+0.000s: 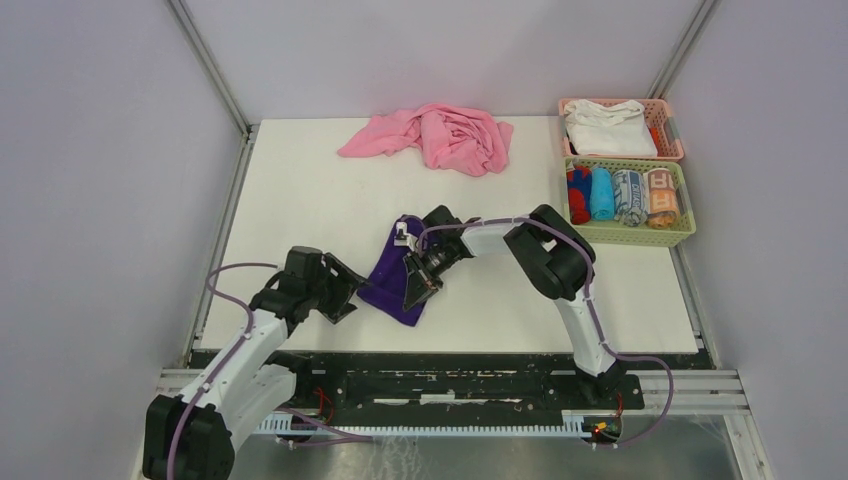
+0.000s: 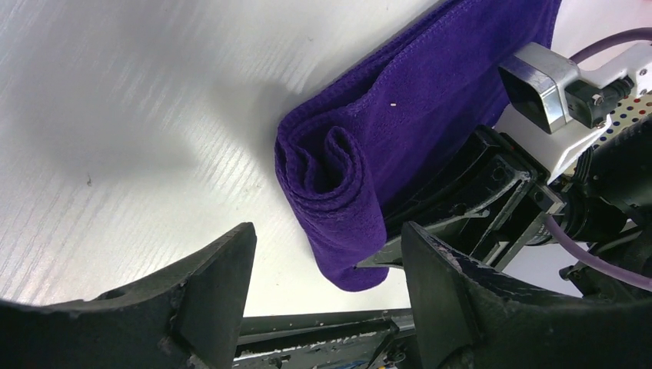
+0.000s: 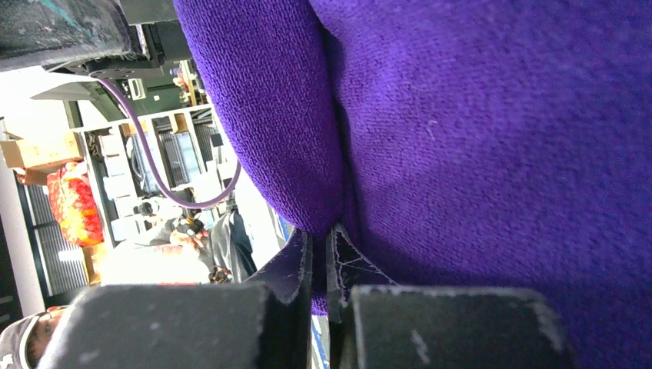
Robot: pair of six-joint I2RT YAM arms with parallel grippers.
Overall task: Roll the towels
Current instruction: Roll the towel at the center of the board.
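From above, the purple towel (image 1: 385,275) lies on the white table (image 1: 300,200) just below the middle of the frame, between the two arms. The left gripper (image 1: 350,290) sits just beside its left edge, and the right gripper (image 1: 415,288) rests on its right side. A pink cloth (image 1: 440,135) is heaped at the top centre. At the upper right, a pink basket (image 1: 612,101) holds a white cloth (image 1: 605,130), and below it a green basket (image 1: 625,237) holds rolled cloths (image 1: 630,195). In the left wrist view the left jaws stand wide apart with nothing in them. The towel's loosely rolled end lies just past them in the centre, with the right arm's black fingers against it from the right. In the right wrist view, purple cloth fills the top and right, and the right jaws are pressed together at bottom centre, pinching a fold of the towel.
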